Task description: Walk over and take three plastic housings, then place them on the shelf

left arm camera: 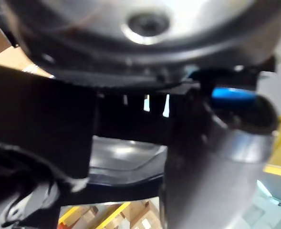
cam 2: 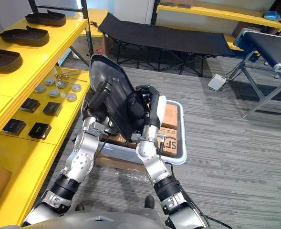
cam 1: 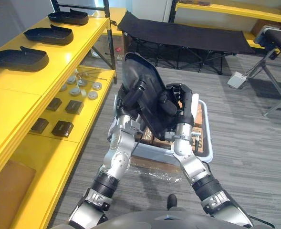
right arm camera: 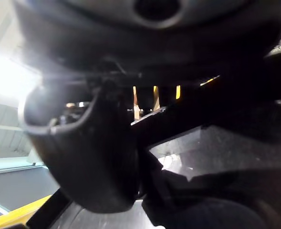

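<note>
Your left hand (cam 1: 136, 95) and right hand (cam 1: 177, 101) both clasp one plastic housing (cam 1: 142, 76) from either side, holding it steeply tilted with its long axis rising away from you, right of the yellow shelf (cam 1: 78, 40), which the left arm stands nearer.

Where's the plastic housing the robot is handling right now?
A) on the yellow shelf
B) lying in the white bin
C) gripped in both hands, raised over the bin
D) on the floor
C: the plastic housing is tilted up on edge, gripped by the left hand and the right hand, over the white bin.
</note>
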Robot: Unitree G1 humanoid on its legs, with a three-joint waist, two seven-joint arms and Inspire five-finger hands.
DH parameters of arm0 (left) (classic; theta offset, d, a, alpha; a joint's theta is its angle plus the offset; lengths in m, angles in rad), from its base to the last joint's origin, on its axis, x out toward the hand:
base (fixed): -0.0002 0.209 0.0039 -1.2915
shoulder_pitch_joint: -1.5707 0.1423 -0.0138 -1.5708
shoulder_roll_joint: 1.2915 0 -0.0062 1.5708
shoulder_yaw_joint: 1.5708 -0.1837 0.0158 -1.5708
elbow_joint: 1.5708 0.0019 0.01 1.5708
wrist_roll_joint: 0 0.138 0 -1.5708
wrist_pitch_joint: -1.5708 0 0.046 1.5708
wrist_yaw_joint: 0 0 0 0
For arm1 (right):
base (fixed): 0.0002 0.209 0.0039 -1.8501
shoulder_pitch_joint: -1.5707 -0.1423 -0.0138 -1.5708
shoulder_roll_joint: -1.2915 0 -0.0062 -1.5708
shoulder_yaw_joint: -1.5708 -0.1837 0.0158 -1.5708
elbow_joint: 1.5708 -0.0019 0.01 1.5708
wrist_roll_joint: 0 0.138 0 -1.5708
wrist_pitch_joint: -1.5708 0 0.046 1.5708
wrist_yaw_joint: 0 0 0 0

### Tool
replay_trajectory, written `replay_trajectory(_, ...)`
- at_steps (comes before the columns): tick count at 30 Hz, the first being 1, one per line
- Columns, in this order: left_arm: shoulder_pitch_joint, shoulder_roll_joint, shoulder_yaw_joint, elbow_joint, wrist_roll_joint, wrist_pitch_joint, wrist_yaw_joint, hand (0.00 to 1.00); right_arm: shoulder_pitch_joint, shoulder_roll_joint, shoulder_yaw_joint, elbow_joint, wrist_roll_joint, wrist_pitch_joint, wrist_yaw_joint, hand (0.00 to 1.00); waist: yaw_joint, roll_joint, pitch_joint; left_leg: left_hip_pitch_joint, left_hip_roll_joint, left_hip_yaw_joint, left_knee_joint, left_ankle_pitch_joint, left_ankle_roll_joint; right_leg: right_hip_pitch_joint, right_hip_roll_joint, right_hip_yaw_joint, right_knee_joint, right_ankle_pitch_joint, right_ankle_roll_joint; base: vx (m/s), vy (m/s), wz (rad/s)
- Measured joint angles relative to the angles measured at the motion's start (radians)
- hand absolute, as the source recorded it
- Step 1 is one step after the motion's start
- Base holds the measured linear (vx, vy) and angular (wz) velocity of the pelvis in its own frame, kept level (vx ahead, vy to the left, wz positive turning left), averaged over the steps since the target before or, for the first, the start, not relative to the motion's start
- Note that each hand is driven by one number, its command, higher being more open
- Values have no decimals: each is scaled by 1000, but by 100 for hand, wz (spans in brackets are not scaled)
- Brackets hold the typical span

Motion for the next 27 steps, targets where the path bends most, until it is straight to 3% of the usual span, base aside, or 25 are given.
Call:
replay_trajectory(1,0,2,3,-1,7,7,-15,100,1,0,-2,0,0,-6,0,0,-2,0,0,0,0,3,0,0,0,-2,0,3,0,0,0,0,0,-5)
replay_trajectory(5,0,34,9,-8,27,78,-141,100,12,-21,-16,0,0,-29,3,0,-2,1,0,0,0,5,1,-1,-1,-4,0,6,0,1,0,0,0,-1)
replay_trajectory(10,0,57,-28,-35,35,135,-216,100,18,-55,-11,0,0,-21,11,0,-2,13,-2,0,0,6,4,-7,4,-4,0,6,0,1,0,0,0,0)
replay_trajectory(11,0,61,-28,-35,35,141,-223,0,18,-60,-10,0,0,-21,12,0,-3,16,-4,0,0,7,5,-8,4,-4,0,7,0,1,0,0,0,0)
replay_trajectory(14,3,73,-23,-35,38,156,-227,0,18,-70,-9,-4,0,-22,23,0,-3,31,-10,-10,0,5,22,-14,0,-5,0,8,0,1,0,0,0,0)
replay_trajectory(23,44,127,24,-27,162,238,-201,0,22,-108,21,-35,-22,-18,30,0,0,38,-12,-17,0,2,35,-23,4,-5,-1,8,0,2,2,0,0,0)
replay_trajectory(27,45,128,27,-12,186,242,-166,0,37,-105,34,-40,-21,-17,29,0,0,40,-13,-18,0,2,36,-23,3,-6,-1,8,0,2,2,0,0,0)
